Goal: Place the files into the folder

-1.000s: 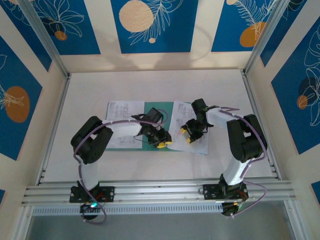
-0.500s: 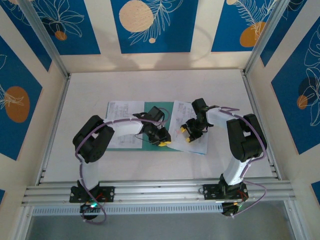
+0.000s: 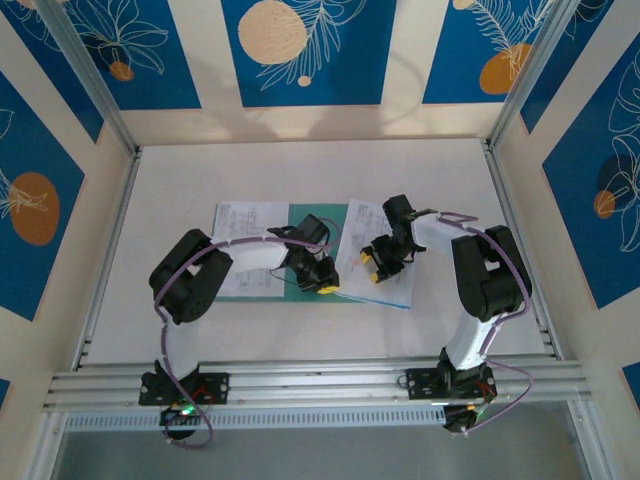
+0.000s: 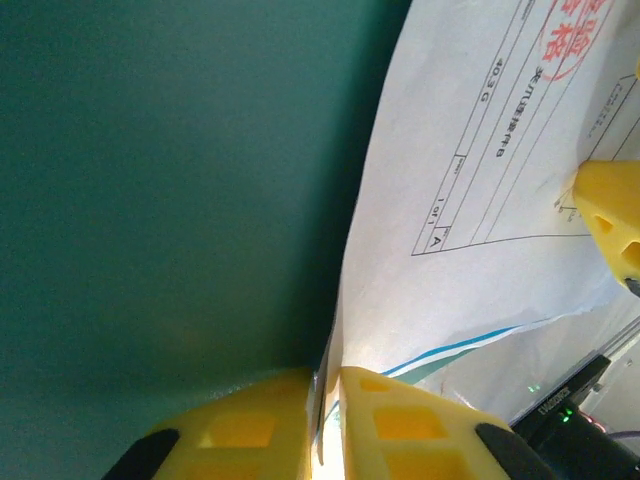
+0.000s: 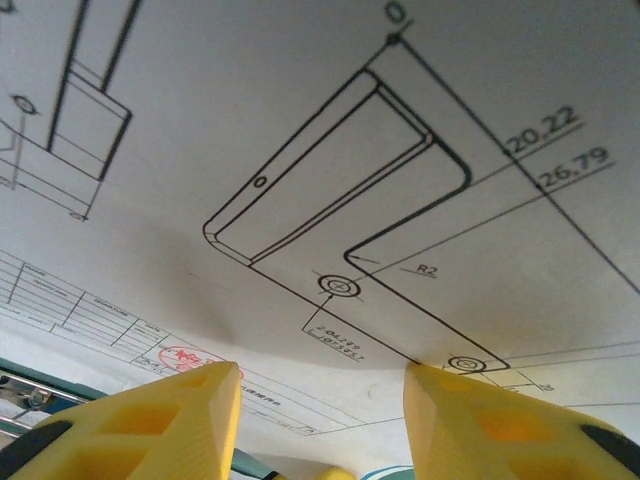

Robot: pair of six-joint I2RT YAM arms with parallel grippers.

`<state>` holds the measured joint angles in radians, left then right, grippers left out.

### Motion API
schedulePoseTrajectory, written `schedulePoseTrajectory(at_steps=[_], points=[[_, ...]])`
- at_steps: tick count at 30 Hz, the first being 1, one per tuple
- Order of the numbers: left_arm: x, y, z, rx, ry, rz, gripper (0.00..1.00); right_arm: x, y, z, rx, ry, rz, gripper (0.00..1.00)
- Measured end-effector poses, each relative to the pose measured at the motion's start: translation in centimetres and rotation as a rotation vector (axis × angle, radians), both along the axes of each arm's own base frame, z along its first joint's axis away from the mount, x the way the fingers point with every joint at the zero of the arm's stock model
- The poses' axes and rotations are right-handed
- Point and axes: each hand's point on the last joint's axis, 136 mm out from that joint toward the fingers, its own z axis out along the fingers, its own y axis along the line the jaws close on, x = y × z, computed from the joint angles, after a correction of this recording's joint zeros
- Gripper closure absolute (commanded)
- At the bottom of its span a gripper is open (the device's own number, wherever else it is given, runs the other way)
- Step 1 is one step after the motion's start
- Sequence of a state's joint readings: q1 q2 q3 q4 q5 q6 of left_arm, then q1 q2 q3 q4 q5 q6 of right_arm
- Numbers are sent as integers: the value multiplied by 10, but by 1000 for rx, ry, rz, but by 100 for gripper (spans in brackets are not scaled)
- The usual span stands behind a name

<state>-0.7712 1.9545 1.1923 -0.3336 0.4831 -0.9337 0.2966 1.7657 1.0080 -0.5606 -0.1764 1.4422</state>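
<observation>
A robotics lab test cell: a white table (image 3: 300,170) with aluminium rails (image 3: 310,385) at 6 o'clock, blue patterned panels (image 3: 340,60) at 9, 12 and 3 (a staged backdrop), bolted arms (image 3: 190,285), and files (image 5: 320,120) bearing engineering drawings.

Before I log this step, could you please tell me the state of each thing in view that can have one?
folder: lying flat, nothing tucked inside yet.
left sheet: lying flat on the folder's left part, not gripped.
right sheets: near edge curled up, pinched.
left gripper: shut on the right sheets' lifted edge.
right gripper: open over the printed drawing, holding nothing.
</observation>
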Motion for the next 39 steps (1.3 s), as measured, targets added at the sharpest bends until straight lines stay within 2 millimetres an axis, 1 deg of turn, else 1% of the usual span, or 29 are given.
schedulePoseTrajectory(at_steps=[2,4,7,10,12,15,17,20,23,27,32,39], points=[[1,0,0,3,-4,1,100,0,0,0,0,0,0,52],[1,0,0,3,-7,-1,100,0,0,0,0,1,0,50],[2,1,0,8,-12,0,100,-1,0,1,-3,2,0,44],[2,1,1,12,-14,-2,100,2,-4,7,-37,-11,15,39],[2,2,0,19,-10,-1,100,11,-6,20,-60,-48,33,38],[2,3,3,16,-13,2,100,31,-7,49,-87,-144,64,38],[2,5,9,1,-15,15,100,42,-7,70,-97,-216,82,38],[3,10,18,-27,-13,35,100,47,-10,89,-112,-277,102,38],[7,18,22,-46,3,68,100,45,-13,91,-130,-281,115,38],[11,33,21,-59,29,117,100,41,-15,89,-144,-270,132,39],[8,53,15,-65,69,167,100,39,-15,89,-147,-269,147,39],[7,68,14,-74,91,208,100,38,-12,89,-147,-273,162,39]])
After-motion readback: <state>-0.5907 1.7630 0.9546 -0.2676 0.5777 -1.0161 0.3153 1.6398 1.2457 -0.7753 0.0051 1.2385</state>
